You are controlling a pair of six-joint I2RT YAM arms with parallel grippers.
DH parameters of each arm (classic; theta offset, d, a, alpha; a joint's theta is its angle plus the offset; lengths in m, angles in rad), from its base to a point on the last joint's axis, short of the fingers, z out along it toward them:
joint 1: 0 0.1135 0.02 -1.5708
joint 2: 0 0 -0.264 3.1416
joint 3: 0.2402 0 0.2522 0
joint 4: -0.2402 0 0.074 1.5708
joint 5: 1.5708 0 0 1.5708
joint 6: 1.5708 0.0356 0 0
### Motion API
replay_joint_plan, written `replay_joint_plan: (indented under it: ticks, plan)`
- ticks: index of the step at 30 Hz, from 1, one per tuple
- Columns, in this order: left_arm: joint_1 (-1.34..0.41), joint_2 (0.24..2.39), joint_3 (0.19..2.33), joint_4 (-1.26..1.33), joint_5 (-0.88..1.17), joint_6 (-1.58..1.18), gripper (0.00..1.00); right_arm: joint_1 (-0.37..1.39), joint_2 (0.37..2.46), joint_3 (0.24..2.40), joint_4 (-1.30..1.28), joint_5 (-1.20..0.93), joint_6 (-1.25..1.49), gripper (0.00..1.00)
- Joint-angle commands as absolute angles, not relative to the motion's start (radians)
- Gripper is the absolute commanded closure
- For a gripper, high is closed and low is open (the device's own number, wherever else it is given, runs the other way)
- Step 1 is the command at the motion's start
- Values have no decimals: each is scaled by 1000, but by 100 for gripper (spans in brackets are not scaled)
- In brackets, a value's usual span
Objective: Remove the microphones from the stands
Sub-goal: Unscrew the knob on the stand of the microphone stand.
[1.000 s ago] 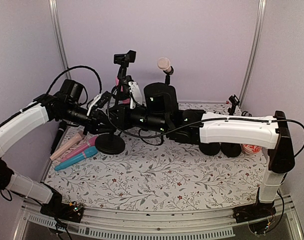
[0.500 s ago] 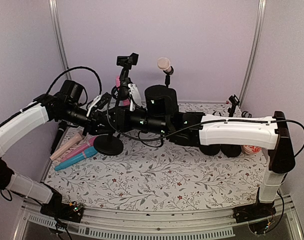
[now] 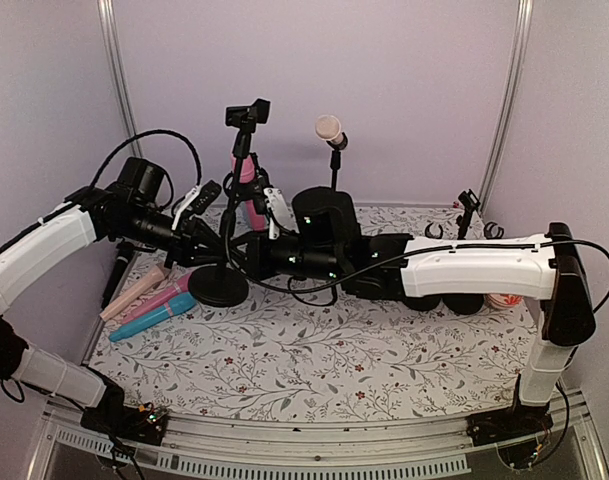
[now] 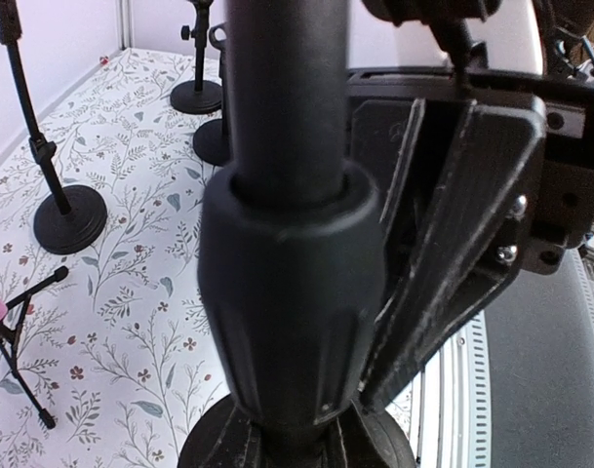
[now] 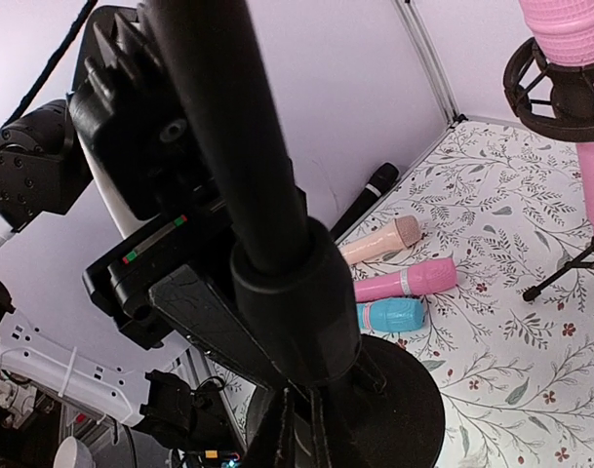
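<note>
Microphone (image 3: 246, 113): the short dark body crosswise at the head of the stand (image 3: 221, 288) is judged to be an empty clip. No microphone is seated there, high above the stand's round base.

Left gripper (image 3: 220, 238) is clamped on the stand's pole low down, at the collar. Right gripper (image 3: 242, 248) is closed on the same pole from the opposite side. Both wrist views show the pole filling the frame. Judgement: both grips steady the stand, and neither is on a microphone.

Clearances: a pink microphone (image 3: 244, 170) on a tripod mount stands just behind the stand, near the pole. A beige-headed microphone (image 3: 329, 128) stands to the stand's right. Loose microphones (image 3: 154, 318) lie left of the base. Open room lies above the stand's head and in front of the base.
</note>
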State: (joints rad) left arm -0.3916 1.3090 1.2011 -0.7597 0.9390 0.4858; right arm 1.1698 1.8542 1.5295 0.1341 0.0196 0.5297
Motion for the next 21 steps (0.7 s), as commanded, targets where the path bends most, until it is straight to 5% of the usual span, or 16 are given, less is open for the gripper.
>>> replay_joint_plan:
  ticks: [1, 4, 12, 21]
  plan:
    - [-397, 1279, 1235, -735, 1044, 503, 100, 1144, 1843, 1542, 149, 84, 520, 80]
    - [-397, 1279, 1235, -735, 1046, 503, 100, 1144, 1854, 1574, 149, 85, 505, 63]
    - [-396, 1272, 1227, -736, 1050, 507, 100, 1129, 1884, 1614, 174, 75, 500, 72]
    - [-394, 1272, 1226, -736, 1049, 511, 100, 1129, 1830, 1549, 283, -54, 429, 69]
